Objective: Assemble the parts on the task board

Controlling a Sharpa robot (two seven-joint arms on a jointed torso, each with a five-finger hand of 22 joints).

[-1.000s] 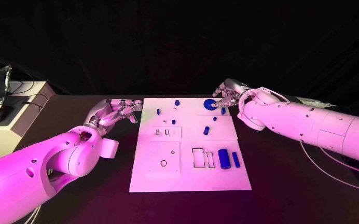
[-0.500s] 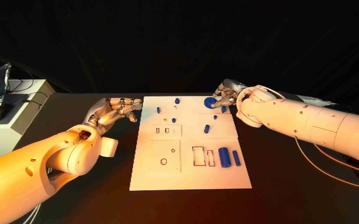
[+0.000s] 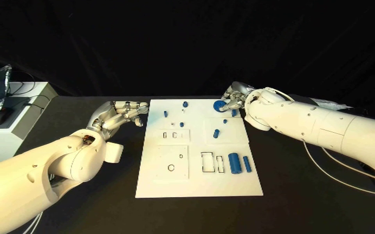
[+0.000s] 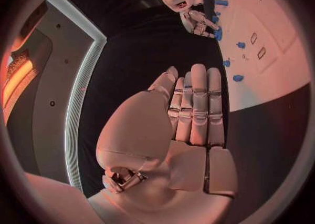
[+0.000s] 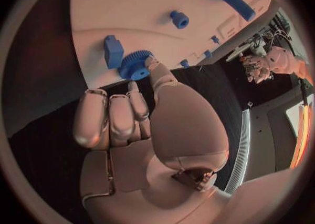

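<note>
Fingertips of the right robot hand rest against a round, toothed blue gear at the far right corner of the task board; the right wrist view shows a thumb and one finger at its rim while the other fingers curl in beside the palm, so it looks like a light pinch on the gear, though how firm the hold is cannot be told. That thin contact is my main worry: a toothed edge gives small, uneven bearing, and if the gear is lifted or turned with so little purchase it could tip, slip out and roll off the board onto the black desk. Just beside the gear stands a small blue block, and a sideways nudge from the curled fingers might knock it. Farther out, a short blue peg and other small pieces dot the board, with two blue cylinders lying near its closer right side. The left robot hand hovers off the board's left edge, released, fingers straight and holding nothing, too far to catch a dropped gear.
</note>
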